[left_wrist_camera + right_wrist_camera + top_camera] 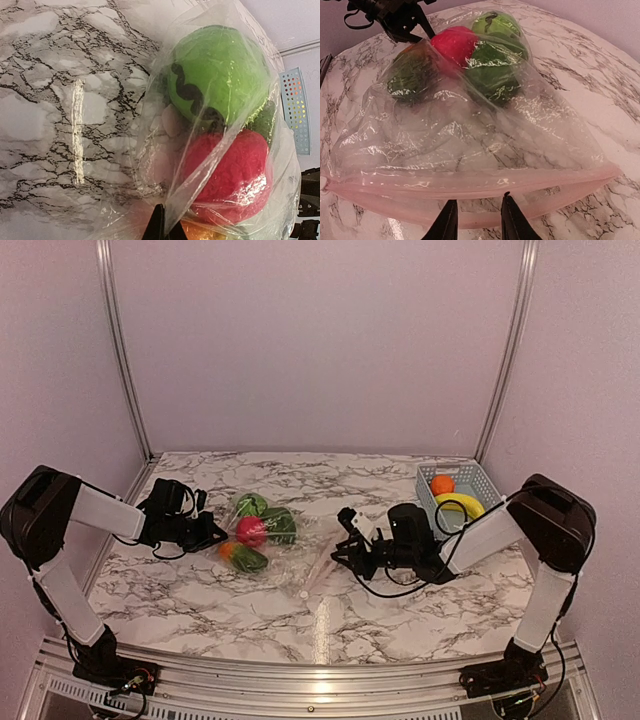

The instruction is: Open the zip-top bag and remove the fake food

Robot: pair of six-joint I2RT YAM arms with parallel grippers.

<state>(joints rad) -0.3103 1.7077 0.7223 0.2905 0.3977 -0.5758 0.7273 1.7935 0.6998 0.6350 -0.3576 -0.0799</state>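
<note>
The clear zip-top bag (292,552) lies on the marble table with its pink zip strip (470,182) toward my right arm. Inside, bunched at the far end, are a light green ball with a black mark (215,75), a red-pink piece (235,170), dark green pieces (492,70) and an orange piece (200,232). My left gripper (162,227) is shut on a fold of the bag's plastic at that end; it also shows in the top view (212,534). My right gripper (479,220) is open, its fingertips just over the bag's lower lip at the zip edge.
A light blue slotted basket (478,480) stands at the back right, holding an orange piece (442,484) and a yellow banana (462,504). Its wall shows in the left wrist view (295,110). Grey walls enclose the table on three sides.
</note>
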